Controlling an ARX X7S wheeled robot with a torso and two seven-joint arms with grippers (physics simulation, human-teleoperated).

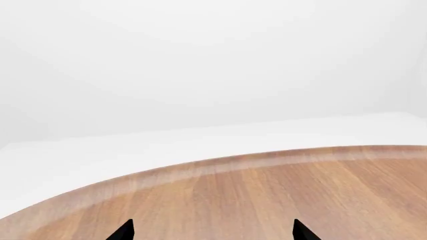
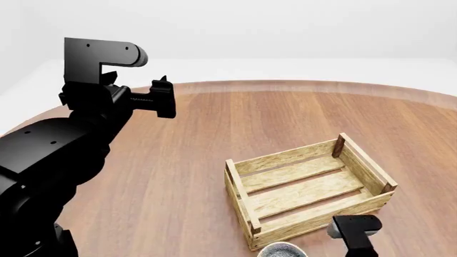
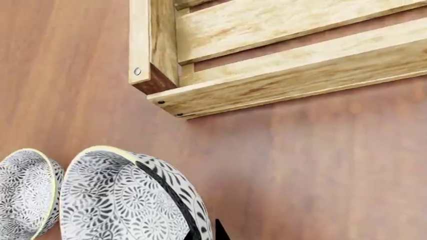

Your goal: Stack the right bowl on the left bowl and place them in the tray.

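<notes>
Well, I start on the left: my left gripper point(image 1: 212, 231) hangs high over the round brown wooden table point(image 2: 214, 144), its two black fingertips spread apart and holding nothing, parked clear, I judge, so the other arm can work; in the middle stands the rectangular light-wood slatted tray point(image 2: 309, 187), bare inside; I count one tray and two patterned black-and-white bowls; in the right wrist view the tilted bowl point(image 3: 113, 200) sits pinched at its rim by my right gripper point(image 3: 203, 232), clenched on it, presumably to carry it onto the second bowl point(image 3: 23, 197) just beside it; both bowls are outside the tray, near its front corner.
</notes>
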